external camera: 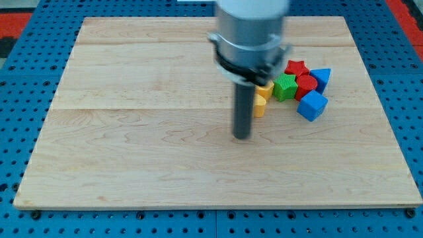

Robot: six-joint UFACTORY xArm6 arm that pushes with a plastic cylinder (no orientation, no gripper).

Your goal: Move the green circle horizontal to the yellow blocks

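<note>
Just now my tip [242, 137] rests on the wooden board [132, 132], toward the view's lower left of the green block [285, 86] and apart from it. There is no pincer, only the rod. Two yellow blocks [262, 98] sit just on the view's left of the green block, partly hidden behind the rod. A red star [297, 67] lies above its right edge, a red block [306, 84] touches its right, with two blue blocks [312, 105] beyond. The green block is star-shaped, not round.

Pale wooden board [132, 145] carries clustered yellow [261, 99], green [285, 87], red [301, 76], blue [313, 104] blocks, view's right of centre.
</note>
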